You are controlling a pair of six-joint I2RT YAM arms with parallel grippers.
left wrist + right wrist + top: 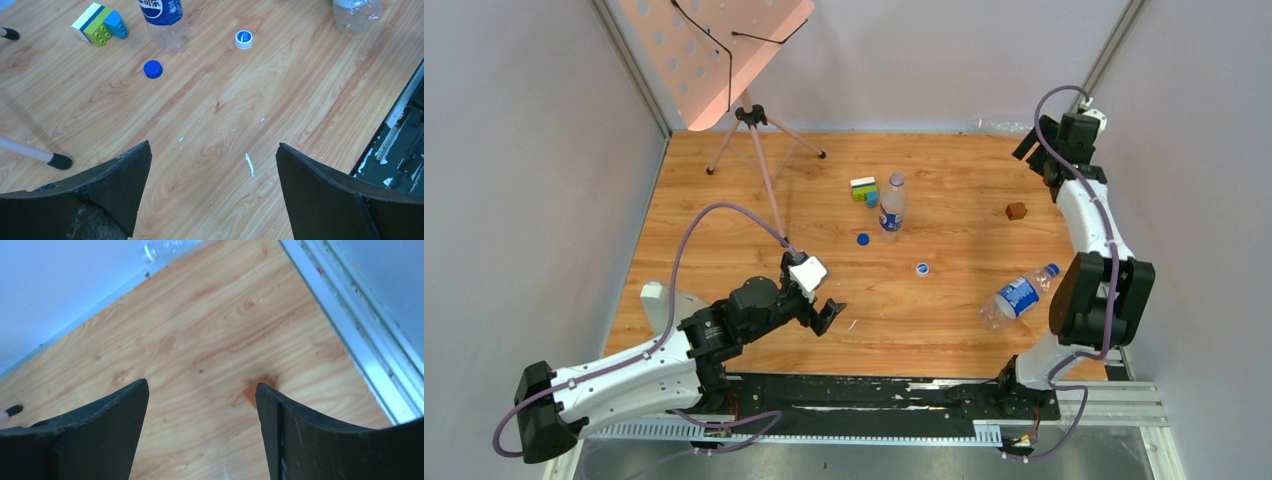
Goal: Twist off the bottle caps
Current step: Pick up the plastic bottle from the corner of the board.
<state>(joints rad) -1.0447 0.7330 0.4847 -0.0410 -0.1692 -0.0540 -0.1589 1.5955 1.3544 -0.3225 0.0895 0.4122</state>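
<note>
Hanging over the bare wood-grain table [964,180], the left gripper [214,145] sits low at lower left of centre in the top view. Its black fingers are spread wide, released, with nothing between them, only scuffed wood.

The right gripper [201,383] is up in the upper right of the top view, near the back wall and the side rail. Its jaws are apart too and grasp nothing. An orange-brown patch shows by its right finger; I can't tell what it is.

A small clear plastic bottle with a blue wrap label [891,208] stands upright at centre of the top view; whether a cap is on its neck is not clear. Just left of it is a blue-yellow-green-white toy block cluster [864,189], near but apart.

A loose dark blue round screw cap [863,239] lies flat on the wood just below-left of the upright bottle. A whitish round cap [922,268] lies below-right of it, open side up, blue inside. The two caps are apart.

A second clear labelled bottle [1016,296] lies on its side at centre right, beside the right arm's elbow, with a blue cap [1053,269] on its neck pointing upper right.

A small brown cube [1016,211] sits alone right of centre. A thin-legged tripod stand [754,140] holding a pink perforated board is in the upper left.
</note>
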